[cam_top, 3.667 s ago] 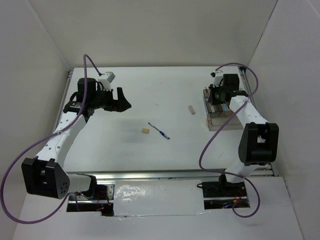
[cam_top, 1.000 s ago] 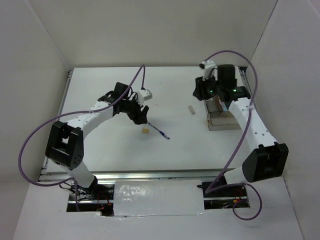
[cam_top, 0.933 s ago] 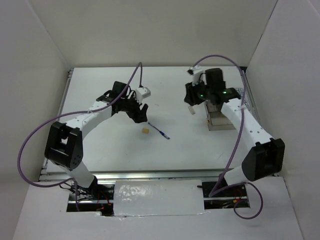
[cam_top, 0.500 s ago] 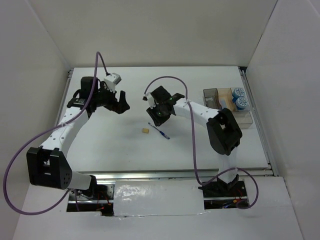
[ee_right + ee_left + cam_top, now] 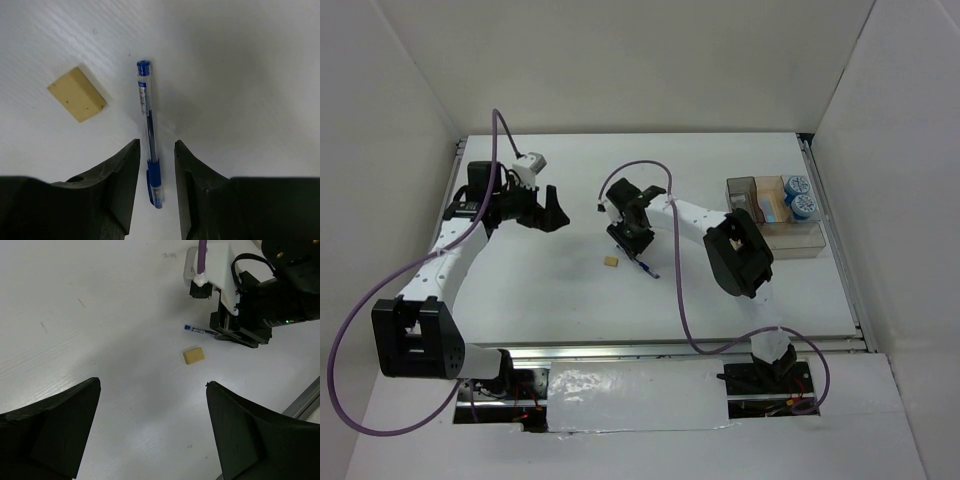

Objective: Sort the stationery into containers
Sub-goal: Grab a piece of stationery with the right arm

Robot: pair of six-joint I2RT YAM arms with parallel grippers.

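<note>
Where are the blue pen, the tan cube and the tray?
blue pen (image 5: 148, 130), right wrist view, clear barrel.
tan cube (image 5: 193, 355), left wrist view, top face.
tray (image 5: 741, 189), top view, smoky-grey section.

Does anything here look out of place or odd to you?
Nothing is damaged or spilled. Only the pen, the cube and a small grey block lie loose on the table, outside the tray; the right tool is open over the pen.

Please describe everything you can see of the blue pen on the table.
The blue pen is slim, with a clear barrel, a blue cap end and a blue grip. It lies flat on the white table, apart from the tan cube. The right gripper straddles its grip end, open, seemingly not touching it.
</note>
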